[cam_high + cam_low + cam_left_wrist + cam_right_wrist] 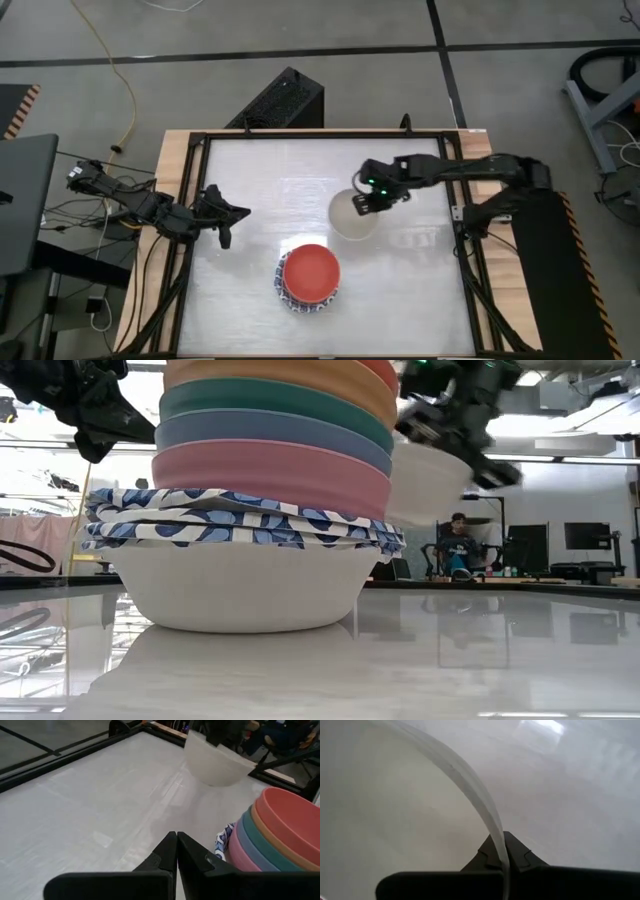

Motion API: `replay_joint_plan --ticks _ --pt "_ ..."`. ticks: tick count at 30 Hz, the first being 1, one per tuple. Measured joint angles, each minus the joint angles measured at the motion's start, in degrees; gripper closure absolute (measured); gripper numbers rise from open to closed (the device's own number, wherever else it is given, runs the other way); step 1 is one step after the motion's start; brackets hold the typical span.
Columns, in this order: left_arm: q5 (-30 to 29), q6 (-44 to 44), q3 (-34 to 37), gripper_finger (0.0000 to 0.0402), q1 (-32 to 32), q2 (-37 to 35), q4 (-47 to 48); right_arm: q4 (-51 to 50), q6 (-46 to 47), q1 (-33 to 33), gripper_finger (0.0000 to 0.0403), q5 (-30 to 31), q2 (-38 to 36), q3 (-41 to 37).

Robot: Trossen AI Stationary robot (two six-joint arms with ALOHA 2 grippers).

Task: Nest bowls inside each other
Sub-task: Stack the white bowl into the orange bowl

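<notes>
Cream bowl (352,216), plain, round, rim pinched

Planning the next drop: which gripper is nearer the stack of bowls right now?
Left, though not by much. The left gripper hangs shut beside the stack of bowls, toward the table's left edge. The right gripper is farther back, shut on the cream bowl's rim.

A robotics lab or workshop. The white worktop (250,180) sits in a black metal frame (320,133) on a grey concrete floor (300,40), with a yellow cable (118,75) trailing at ten o'clock. Across the room, a seated person (458,545) works near dark monitors (588,537), and hazard-striped tape (20,110) marks the equipment at nine o'clock.
</notes>
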State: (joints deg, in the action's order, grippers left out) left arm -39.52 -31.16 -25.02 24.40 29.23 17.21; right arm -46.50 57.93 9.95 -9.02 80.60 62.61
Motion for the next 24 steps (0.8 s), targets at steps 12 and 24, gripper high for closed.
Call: replay_joint_plan --ticks 12,24 --pt "0.2 -1.5 0.0 0.0401 0.0 0.0 0.0 -20.2 -18.0 -0.6 0.0398 1.7 20.3 35.8" --pt "0.7 -2.5 0.0 0.0401 0.0 0.0 0.0 -23.7 -25.8 -7.4 0.0398 5.0 33.1 56.7"
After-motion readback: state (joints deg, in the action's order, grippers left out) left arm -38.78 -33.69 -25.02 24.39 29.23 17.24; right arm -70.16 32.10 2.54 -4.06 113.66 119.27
